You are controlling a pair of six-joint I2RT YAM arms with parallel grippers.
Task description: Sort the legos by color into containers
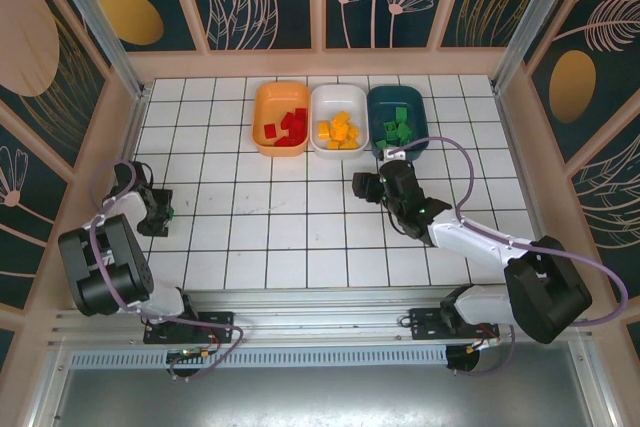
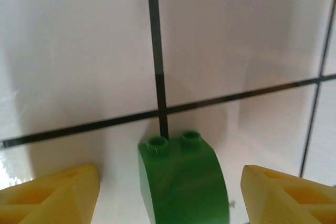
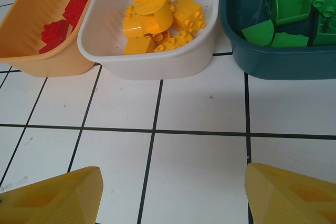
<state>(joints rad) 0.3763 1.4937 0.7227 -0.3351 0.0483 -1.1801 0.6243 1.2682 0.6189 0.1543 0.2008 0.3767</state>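
left gripper (image 2: pixel 170 182) is down low with its yellow fingers (image 2: pixel 58 192) spread either side of a green curved brick (image 2: pixel 184 187). there are gaps on both sides, so it's not gripping anything. the brick stands on the table (image 1: pixel 250 237) right by a grout crossing (image 2: pixel 160 111). right gripper (image 3: pixel 173 177) hangs wide apart, holding nothing, over bare tile just in front of the white bin (image 3: pixel 105 40). red legos (image 1: pixel 288 127) sit in the orange bin (image 1: pixel 258 122), yellow ones (image 1: pixel 338 130) in the white, green ones (image 1: pixel 395 127) in the teal bin (image 1: pixel 422 112).
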